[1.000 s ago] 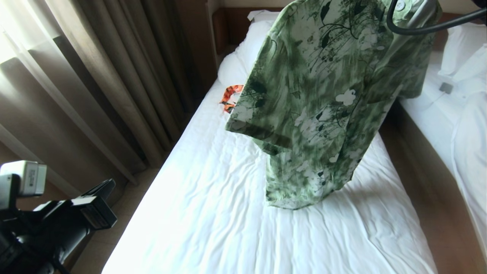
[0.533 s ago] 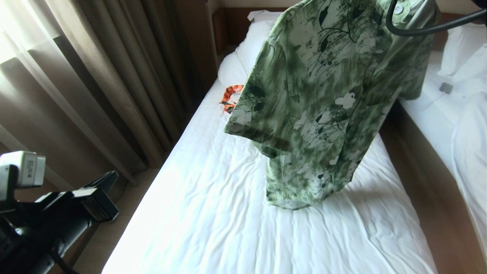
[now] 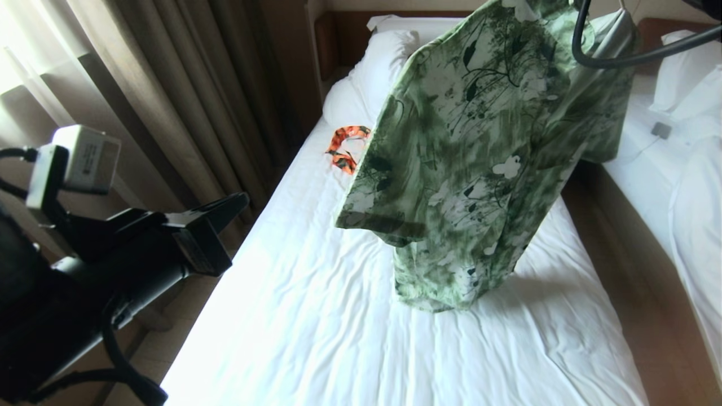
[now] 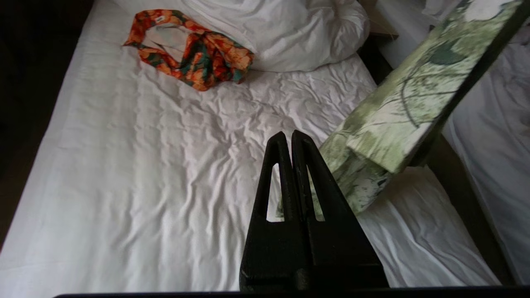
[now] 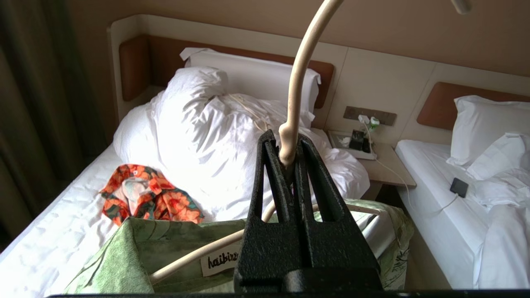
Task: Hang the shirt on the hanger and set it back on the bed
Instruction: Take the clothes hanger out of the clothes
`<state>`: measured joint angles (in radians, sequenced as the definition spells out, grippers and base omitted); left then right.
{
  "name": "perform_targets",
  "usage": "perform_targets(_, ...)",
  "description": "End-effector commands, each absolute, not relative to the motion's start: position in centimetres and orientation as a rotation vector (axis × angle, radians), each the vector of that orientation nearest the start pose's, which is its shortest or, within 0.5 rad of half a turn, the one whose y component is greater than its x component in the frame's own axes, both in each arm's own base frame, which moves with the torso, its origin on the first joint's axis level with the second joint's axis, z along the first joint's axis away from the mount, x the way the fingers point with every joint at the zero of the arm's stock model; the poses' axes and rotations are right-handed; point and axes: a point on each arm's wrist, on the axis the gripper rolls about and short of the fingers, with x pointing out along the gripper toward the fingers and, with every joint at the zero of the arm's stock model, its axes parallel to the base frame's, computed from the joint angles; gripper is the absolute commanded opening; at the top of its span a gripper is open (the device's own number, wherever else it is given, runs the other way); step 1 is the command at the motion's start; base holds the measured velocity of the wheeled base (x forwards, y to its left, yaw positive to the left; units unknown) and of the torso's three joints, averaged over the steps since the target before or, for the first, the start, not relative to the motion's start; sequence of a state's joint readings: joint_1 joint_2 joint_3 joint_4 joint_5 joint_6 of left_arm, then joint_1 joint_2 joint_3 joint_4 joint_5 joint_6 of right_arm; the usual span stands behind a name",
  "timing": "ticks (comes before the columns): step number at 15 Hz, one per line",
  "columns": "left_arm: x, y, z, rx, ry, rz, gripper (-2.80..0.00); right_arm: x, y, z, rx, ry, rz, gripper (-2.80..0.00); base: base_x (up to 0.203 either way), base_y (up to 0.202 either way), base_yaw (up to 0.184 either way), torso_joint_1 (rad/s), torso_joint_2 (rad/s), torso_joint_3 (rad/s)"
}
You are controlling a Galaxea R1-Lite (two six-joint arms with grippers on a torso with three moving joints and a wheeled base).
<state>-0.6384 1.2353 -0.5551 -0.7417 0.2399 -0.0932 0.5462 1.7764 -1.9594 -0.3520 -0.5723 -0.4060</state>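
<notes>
Cream-coloured thin wire hanger (image 5: pixel 295 87) already carries the light green flower-printed short-sleeved shirt (image 3: pixel 474 163); in the right wrist view its arms run inside the collar, beside the neck label. So I judge the hanging part as done, and what is left is to set the shirt on the hanger down on the single bed with the wrinkled white sheet (image 3: pixel 316 316).

Right gripper (image 5: pixel 288 159) has its fingers closed on the neck of the hanger, just under the curved hook, which points upward. The shirt hangs in the air above the middle of the bed. Its long axis runs from the collar down to the hem, tilted, and the hem looks very near the sheet or just touching; I cannot tell which.

Left gripper (image 4: pixel 292 138) is closed on nothing and sits over the left edge of the bed, pointing toward the shirt's lower part. A small orange-and-dark-green patterned garment (image 4: pixel 188 47) lies near the bunched white duvet (image 5: pixel 215 136).
</notes>
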Motion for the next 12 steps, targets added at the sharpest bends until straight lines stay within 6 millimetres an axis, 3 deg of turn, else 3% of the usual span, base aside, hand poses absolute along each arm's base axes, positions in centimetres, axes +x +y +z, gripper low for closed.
perform_targets(1,15.3,-14.7,24.9,-0.119,-0.027,-0.525,-2.80,28.4,15.9,43.6,-0.140,-0.400,-0.114,-2.80,0.000,0.000,0.000,0.000,0.00,0.000)
perform_targets(6,17.4,-24.4,24.2,-0.042,0.074,-0.528,-2.80,31.4,17.5,40.7,-0.172,-0.326,-0.111,-2.80,0.000,0.000,0.000,0.000,0.00,0.000)
perform_targets(10,20.4,-30.0,23.7,-0.047,0.064,-0.543,-2.80,33.3,18.7,37.7,-0.158,-0.248,-0.084,-2.80,0.000,0.000,0.000,0.000,0.00,0.000)
perform_targets(11,21.0,-31.0,23.4,-0.045,0.063,-0.547,-2.52,33.9,19.0,36.9,-0.148,-0.233,-0.080,-2.80,0.000,0.000,0.000,0.000,0.00,0.000)
perform_targets(12,21.6,-32.0,23.1,-0.043,0.059,-0.550,0.00,34.5,19.4,36.2,-0.140,-0.218,-0.076,-2.80,0.000,0.000,0.000,0.000,0.00,0.000)
